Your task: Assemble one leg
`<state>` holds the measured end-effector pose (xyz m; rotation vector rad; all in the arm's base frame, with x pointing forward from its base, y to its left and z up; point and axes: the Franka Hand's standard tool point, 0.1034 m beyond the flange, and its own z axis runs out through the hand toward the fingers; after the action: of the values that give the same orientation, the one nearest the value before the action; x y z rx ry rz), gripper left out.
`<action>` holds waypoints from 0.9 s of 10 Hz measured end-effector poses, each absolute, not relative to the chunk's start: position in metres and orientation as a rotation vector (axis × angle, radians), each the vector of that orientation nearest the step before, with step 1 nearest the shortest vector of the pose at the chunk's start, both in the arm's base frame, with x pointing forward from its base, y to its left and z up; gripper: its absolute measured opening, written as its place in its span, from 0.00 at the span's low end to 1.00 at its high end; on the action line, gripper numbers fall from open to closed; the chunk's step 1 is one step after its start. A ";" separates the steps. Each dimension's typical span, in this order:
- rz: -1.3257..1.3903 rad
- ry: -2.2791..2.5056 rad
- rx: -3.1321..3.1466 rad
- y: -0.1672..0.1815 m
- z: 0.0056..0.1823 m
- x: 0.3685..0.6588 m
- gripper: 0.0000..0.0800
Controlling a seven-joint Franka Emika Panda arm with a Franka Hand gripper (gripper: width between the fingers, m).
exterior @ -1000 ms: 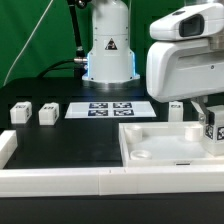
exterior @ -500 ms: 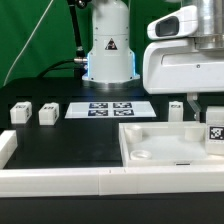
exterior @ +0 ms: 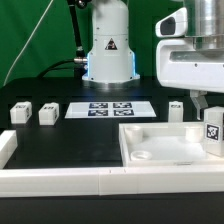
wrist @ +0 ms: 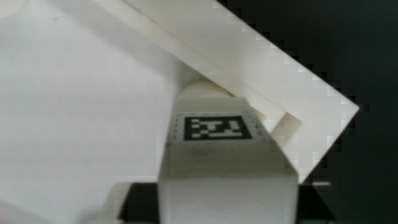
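Pincer (exterior: 210,116): clamped on leg (exterior: 212,132), right edge of frame.
Risk: a tilted leg could catch the tray (exterior: 150,136) rim and slip.

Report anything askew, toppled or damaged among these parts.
Nothing stands out. The gripper holds the leg upright at the tray's corner on the exterior view's right. The tray lies flat, three other legs sit apart on the table, and the marker board lies flat. No damage shows.
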<state>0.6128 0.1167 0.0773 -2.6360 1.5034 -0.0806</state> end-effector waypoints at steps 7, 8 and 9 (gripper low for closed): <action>-0.101 1.051 -2.849 0.117 0.077 0.613 0.81; -0.107 0.850 -2.922 0.117 0.077 0.613 0.81; -0.108 0.693 -2.969 0.122 0.077 0.612 0.81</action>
<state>0.6125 0.1216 0.0775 -2.9695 0.6932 -0.1077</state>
